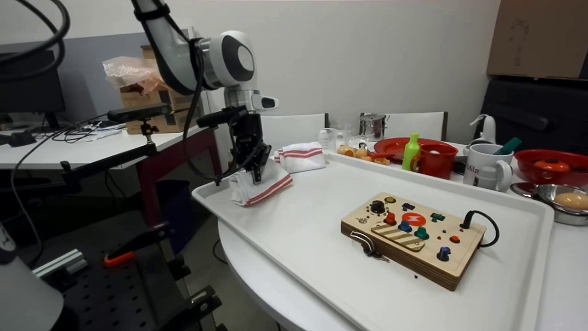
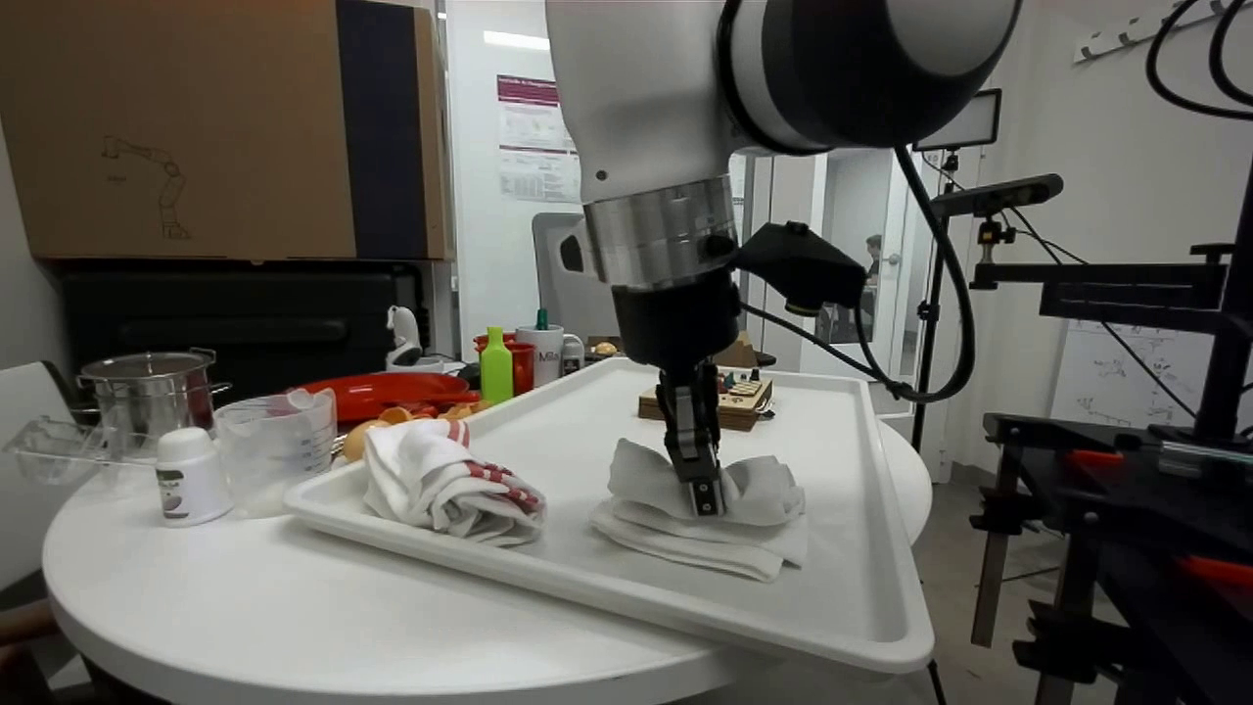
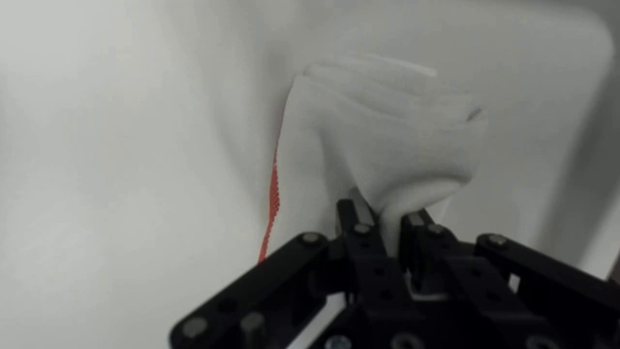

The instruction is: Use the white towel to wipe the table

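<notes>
Claw (image 3: pixel 386 217): gripped a fold of the white towel (image 1: pixel 272 177).
Towel: lay at the left end of the tray (image 1: pixel 303 230) in an exterior view.
Striped edge (image 1: pixel 270 191): slanted up rightward there, facing the wooden box (image 1: pixel 409 239).
Long axis: was unclear.

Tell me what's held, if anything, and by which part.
A folded white cloth towel with red stripes, pinched by a bunched fold on its top.
</notes>
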You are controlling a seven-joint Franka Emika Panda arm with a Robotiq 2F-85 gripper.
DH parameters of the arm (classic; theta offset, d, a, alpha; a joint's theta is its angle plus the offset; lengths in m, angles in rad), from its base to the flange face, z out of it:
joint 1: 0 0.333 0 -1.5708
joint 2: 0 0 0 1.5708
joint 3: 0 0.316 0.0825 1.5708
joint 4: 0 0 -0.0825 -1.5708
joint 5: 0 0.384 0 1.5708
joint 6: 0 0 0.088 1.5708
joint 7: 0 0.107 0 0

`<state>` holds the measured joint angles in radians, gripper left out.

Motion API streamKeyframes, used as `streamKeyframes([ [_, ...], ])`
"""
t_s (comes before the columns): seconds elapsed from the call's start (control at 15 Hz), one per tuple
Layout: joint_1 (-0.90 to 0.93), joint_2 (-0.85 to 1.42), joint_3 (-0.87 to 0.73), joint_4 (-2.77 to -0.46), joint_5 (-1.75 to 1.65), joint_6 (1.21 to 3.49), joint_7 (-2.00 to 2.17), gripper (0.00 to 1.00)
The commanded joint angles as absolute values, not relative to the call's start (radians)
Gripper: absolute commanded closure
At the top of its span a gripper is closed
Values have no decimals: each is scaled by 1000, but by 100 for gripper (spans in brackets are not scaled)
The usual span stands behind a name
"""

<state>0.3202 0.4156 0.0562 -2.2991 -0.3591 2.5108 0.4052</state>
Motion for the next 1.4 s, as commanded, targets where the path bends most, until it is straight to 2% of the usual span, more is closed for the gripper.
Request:
streamKeyframes([
  [0.0,333,399,99,-2306,-320,2531,357,97],
  [0.4,338,419,121,-2273,-304,2527,321,97],
  [1.33,311,421,-89,-2299,-405,2500,433,97],
])
